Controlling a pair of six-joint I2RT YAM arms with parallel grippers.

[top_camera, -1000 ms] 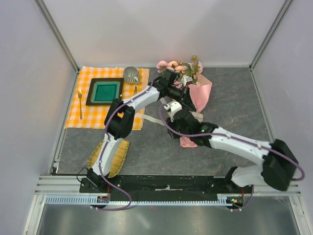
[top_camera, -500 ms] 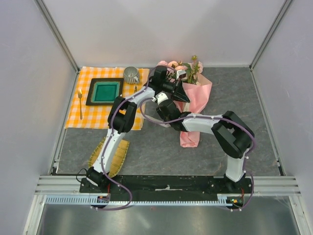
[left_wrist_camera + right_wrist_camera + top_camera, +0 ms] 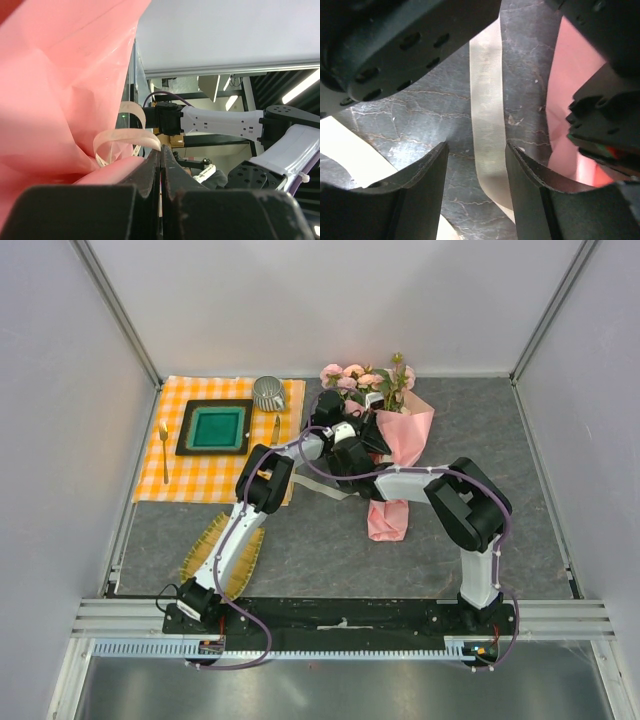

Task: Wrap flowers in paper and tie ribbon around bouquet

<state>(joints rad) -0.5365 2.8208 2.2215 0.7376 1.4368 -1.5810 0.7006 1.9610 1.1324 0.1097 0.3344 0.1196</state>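
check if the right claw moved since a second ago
Yes. The right claw has shifted away from the arm bases, towards the flowers, and its arm still crosses the lower part of the bouquet.

flowers (image 3: 365, 377): pale pink, far end | paper (image 3: 405, 435): pink cone around stems | ribbon (image 3: 487, 115): cream band (loosely looped) beside cone

Top view: fixed high behind the arm bases (image 3: 195, 605), looked down and forward over the whole table (image 3: 560, 530), from far off.

Left wrist view: hard against the paper (image 3: 55, 85), tipped sideways, faced past its fingers (image 3: 145, 175) toward the right arm (image 3: 220, 122).

Right wrist view: close above the surface, faced down at the ribbon (image 3: 487, 115).

All three shared paper and ribbon.
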